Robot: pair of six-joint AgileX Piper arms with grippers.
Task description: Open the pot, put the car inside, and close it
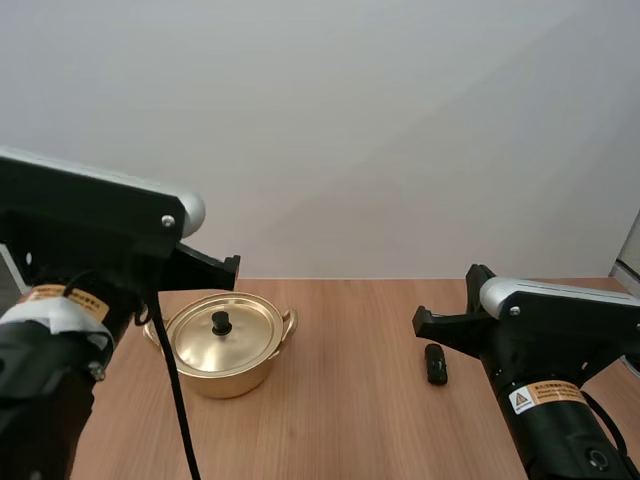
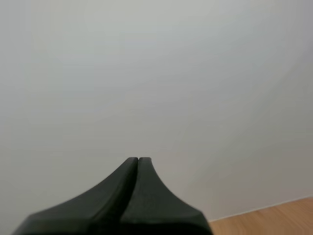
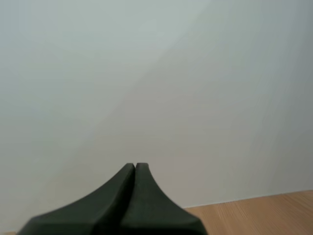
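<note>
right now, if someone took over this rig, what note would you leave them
Left gripper: shut, holding nothing, up above the table on the pot's side.
Right gripper: shut, holding nothing, up above the table near the car.
Pot: upright on the table in front of the left arm, lid on, black knob free.
Car: small and dark, on the table to the right of the pot and apart from it.
Done: nothing yet.
Left: lift the lid, put the car in the pot, put the lid back on.
</note>
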